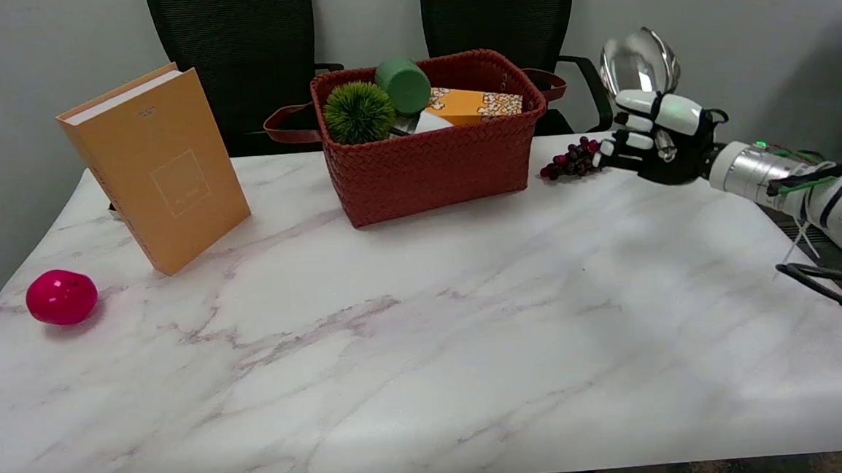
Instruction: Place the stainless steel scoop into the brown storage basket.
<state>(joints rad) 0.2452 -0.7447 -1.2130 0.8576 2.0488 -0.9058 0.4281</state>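
My right hand [655, 138] hovers above the table's far right, to the right of the brown woven basket [431, 166]. It grips the handle of the stainless steel scoop [638, 62], whose shiny bowl sticks up above the fingers. The handle's end sticks out below the fingers. The basket stands at the back centre with leather handles on both ends. It holds a spiky green ball [358, 112], a green cylinder [403, 85], a popcorn box [475, 105] and a white item [432, 122].
A bunch of dark grapes [571, 160] lies between the basket and my hand. An orange book [157, 165] stands at the back left, and a pink ball [61, 296] lies near the left edge. Two black chairs [234, 50] stand behind the table.
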